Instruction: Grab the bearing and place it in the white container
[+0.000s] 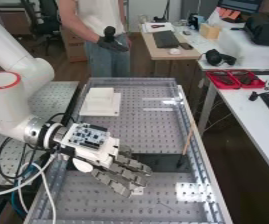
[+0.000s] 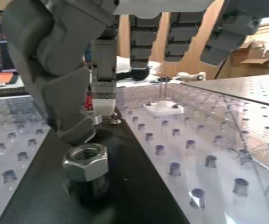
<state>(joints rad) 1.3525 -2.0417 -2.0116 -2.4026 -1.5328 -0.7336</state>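
In the high view the hand (image 1: 121, 172) is over the middle of the bench, its fingers extended past the edge of a black strip. The wrist view has the hand (image 2: 144, 42) open, with several fingers fairly straight and the thumb hanging lower. Just below the thumb's tip, a silver six-sided metal piece with a threaded hole (image 2: 86, 162) stands upright on the black strip (image 2: 128, 187); I cannot tell whether the tip touches it. It looks like a nut rather than a bearing. A white box-like object (image 1: 100, 103) sits at the bench's far left in the high view.
A thin wooden stick with a dark tip (image 1: 187, 142) leans near the bench's right side. A small white base with upright pins (image 2: 163, 108) rests on the perforated plate. Small metal parts (image 2: 114, 120) lie farther along the black strip. Red trays (image 1: 234, 79) are on the side table.
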